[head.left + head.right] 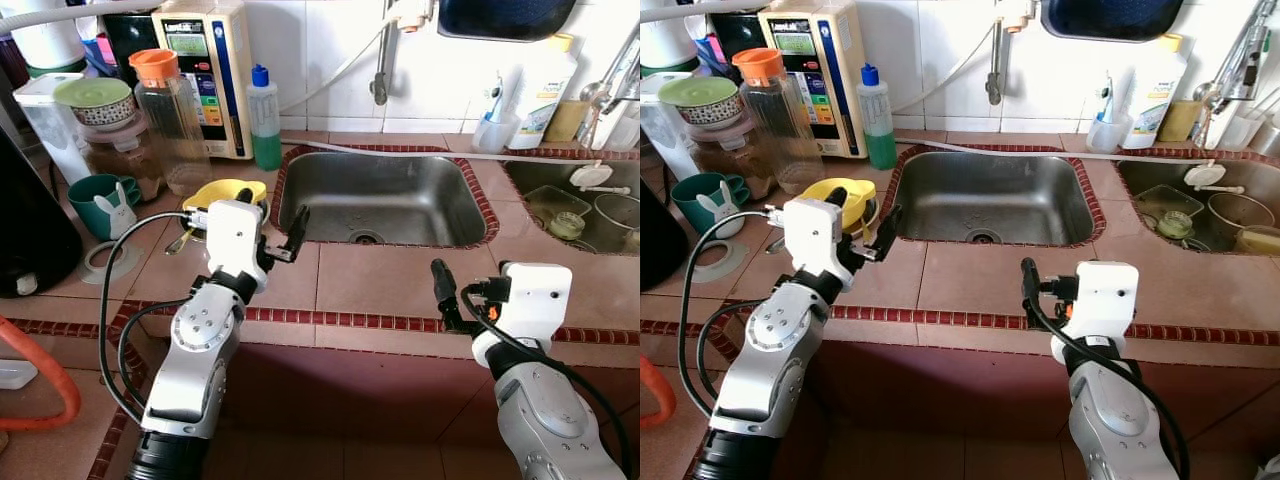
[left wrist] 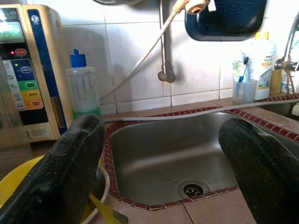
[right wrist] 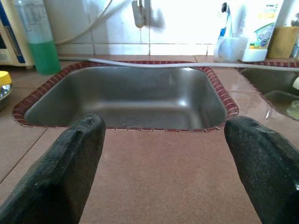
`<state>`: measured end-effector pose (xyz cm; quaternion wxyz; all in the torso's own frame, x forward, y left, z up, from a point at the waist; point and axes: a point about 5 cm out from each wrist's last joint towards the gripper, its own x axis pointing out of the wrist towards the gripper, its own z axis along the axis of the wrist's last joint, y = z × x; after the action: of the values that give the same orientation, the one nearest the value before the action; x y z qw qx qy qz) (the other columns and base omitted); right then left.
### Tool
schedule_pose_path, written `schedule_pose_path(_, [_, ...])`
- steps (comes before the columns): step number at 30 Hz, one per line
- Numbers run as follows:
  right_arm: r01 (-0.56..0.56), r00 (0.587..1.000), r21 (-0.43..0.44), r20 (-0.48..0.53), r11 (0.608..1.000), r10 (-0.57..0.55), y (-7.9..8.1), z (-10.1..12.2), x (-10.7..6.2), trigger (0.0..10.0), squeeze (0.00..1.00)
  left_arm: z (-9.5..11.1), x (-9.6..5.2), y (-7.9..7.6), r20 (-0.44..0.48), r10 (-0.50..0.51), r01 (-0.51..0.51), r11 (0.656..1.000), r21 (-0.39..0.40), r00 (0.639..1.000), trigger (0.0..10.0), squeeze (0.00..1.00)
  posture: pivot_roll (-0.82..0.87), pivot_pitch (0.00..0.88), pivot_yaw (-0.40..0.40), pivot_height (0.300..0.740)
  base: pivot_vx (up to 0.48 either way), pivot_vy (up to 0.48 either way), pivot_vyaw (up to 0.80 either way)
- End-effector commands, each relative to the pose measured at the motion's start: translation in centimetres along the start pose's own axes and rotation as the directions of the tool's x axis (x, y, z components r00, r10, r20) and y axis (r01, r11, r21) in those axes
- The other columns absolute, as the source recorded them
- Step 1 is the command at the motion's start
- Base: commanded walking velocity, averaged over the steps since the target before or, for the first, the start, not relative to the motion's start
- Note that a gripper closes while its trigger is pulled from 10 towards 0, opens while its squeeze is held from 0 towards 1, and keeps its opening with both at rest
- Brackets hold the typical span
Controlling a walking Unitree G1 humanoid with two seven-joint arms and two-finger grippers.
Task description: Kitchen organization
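L gripper [image 2: 161, 172] wide by yellow bowl [image 1: 228, 192]; R gripper [image 3: 166, 172] wide, facing sink [image 3: 126, 100].

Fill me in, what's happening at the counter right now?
The robot stands at a tiled kitchen counter facing the empty steel sink. Neither gripper holds anything. The left gripper is open, raised beside the sink's left rim, next to a yellow dish on the counter. The right gripper is open too, hovering over the counter's front edge, pointed at the sink. Nothing has been picked up.
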<state>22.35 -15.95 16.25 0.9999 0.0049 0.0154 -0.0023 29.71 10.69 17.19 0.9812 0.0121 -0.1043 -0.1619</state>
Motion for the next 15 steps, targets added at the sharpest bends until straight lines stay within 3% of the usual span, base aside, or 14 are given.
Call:
schedule_pose_path(1, [0.006, 1.0, -0.012, 0.01, 1.0, -0.006, 0.05, 0.26, 0.1, 10.0, 0.0, 0.28, 0.22, -0.08, 0.003, -0.005, 0.005, 1.0, 0.003, 1.0, 10.0, 0.0, 0.04, 0.0, 0.028, 0.74, 0.0, 0.0, 0.0])
schedule_pose_path(9, [0.005, 1.0, -0.042, 0.018, 0.999, -0.005, 0.22, 0.31, 0.18, 10.0, 0.0, 0.17, 0.17, -0.04, -0.002, -0.002, 0.002, 1.0, -0.001, 1.0, 10.0, 0.0, 0.04, 0.0, 0.029, 0.74, 0.0, -0.27, 0.0])
schedule_pose_path(15, [-0.008, 1.0, 0.011, -0.001, 1.0, 0.008, -0.06, 0.15, -0.05, 10.0, 0.0, 0.1, 0.15, -0.02, -0.005, -0.005, 0.005, 1.0, -0.001, 1.0, 10.0, 0.0, 0.04, 0.0, 0.03, 0.74, 0.0, -0.284, 0.0])
